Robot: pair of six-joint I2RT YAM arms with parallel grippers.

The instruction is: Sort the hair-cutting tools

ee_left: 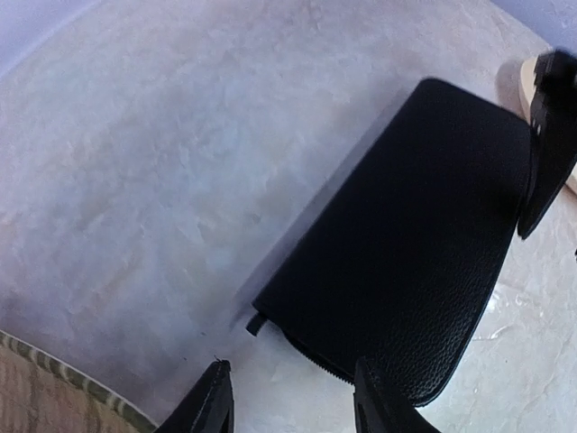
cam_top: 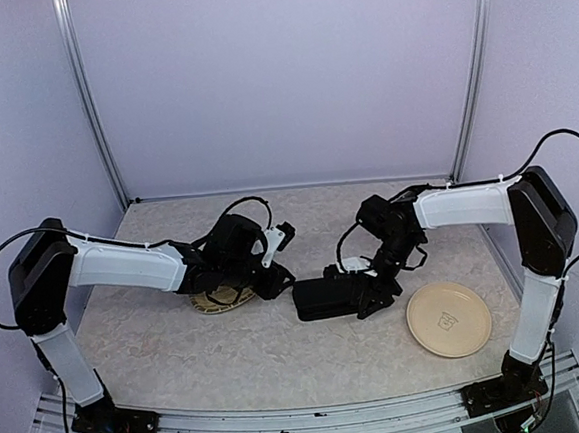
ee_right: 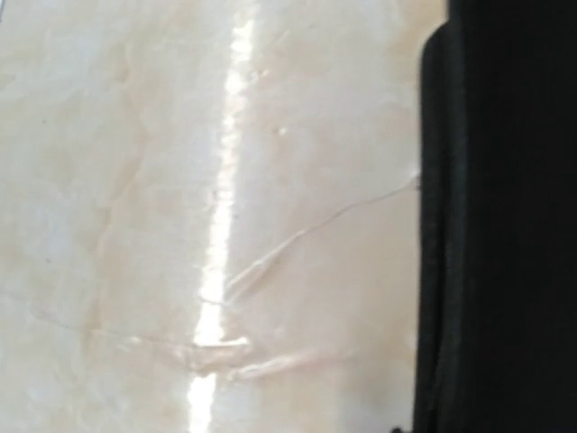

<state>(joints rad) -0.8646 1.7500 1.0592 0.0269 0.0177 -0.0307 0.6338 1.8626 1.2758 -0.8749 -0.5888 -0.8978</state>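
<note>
The hair-cutting tools (scissors, clips) don't show in any view, so can't tell where they lie. Woven tray (cam_top: 216, 302) sits left of centre on the table (cam_top: 230, 357), mostly hidden under the L arm's wrist. Only its near rim shows from the top cam, plus a strip of rim in the bottom-left corner of the L wrist cam. Black zip case (cam_top: 321, 297) lies flat mid-table, just right of the tray, long side running left-right, zip pull sticking out at the corner nearest the L gripper (cam_top: 280, 280). That gripper hangs low btwn tray and case, at the case's left end. In its own cam the fingertips (ee_left: 216, 401) stand apart w/ only bare table and the case's edge btwn them, gripping nothing. R gripper (cam_top: 374, 300) is down at the case's right end, on or against it; one finger (ee_left: 548, 153) overlaps that far edge in the L wrist cam. Can't tell if its jaws are wide or pinching: R wrist cam gives only glossy tabletop and a black mass down the right side. Round beige plate (cam_top: 448, 319) w/ a small centre mark lies just right of the case, apart from it
</note>
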